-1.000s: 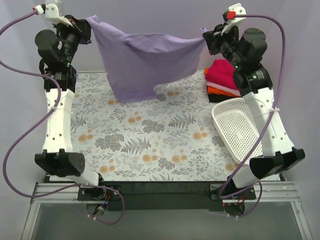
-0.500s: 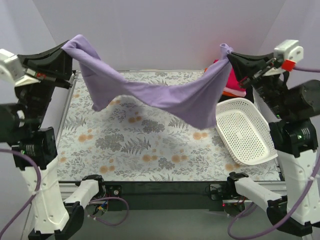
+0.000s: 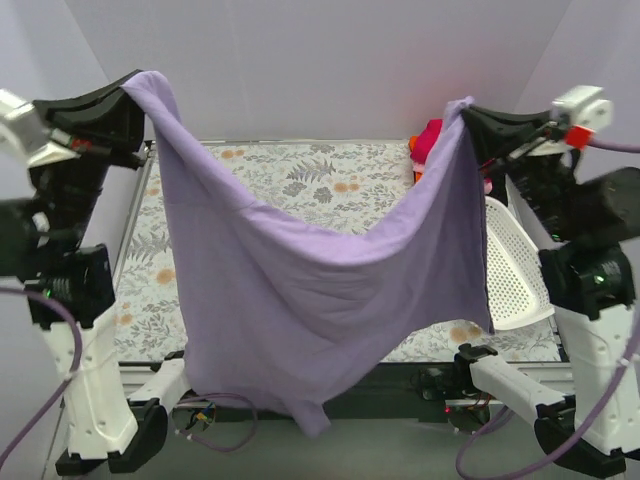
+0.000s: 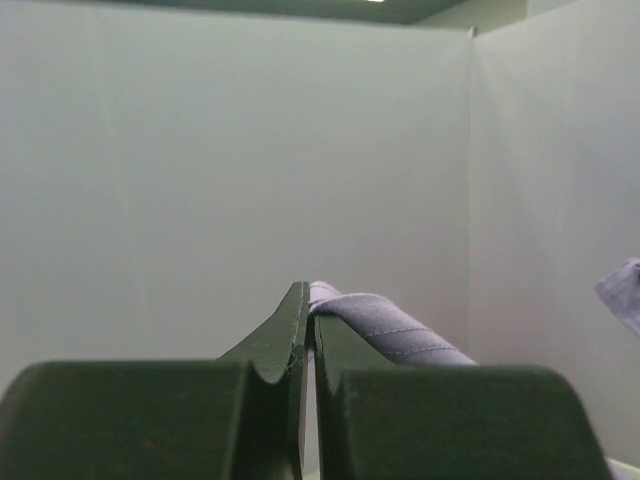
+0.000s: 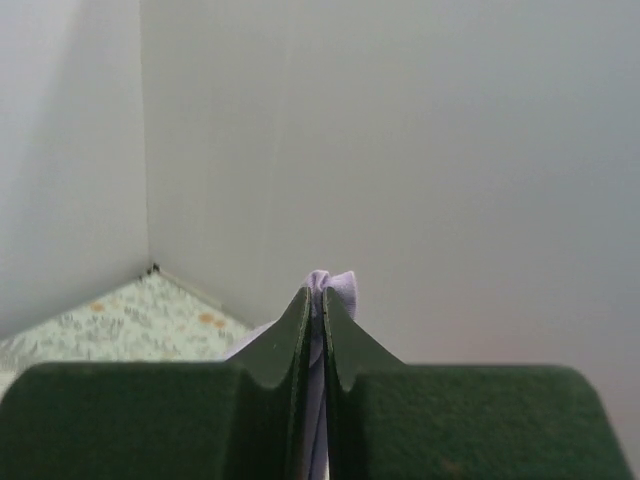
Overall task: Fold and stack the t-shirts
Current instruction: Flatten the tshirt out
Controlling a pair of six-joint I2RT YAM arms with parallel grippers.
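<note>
The lavender t-shirt (image 3: 320, 300) hangs spread between both grippers, high above the table, its lower edge drooping past the table's near edge. My left gripper (image 3: 135, 88) is shut on one top corner; the cloth (image 4: 385, 325) shows pinched at its tips (image 4: 310, 300) in the left wrist view. My right gripper (image 3: 467, 110) is shut on the other top corner, with a tuft of cloth (image 5: 333, 284) poking out of the tips (image 5: 322, 298). A stack of folded shirts, magenta on top (image 3: 428, 140), sits at the back right, mostly hidden by the hanging shirt.
A white lattice basket (image 3: 510, 275) stands at the right of the floral table cover (image 3: 300, 180), partly behind the shirt. White walls enclose the back and both sides.
Both grippers stayed raised and apart; the lavender shirt has dropped open from a twisted band into a wide hanging sheet that now covers most of the table in view.
</note>
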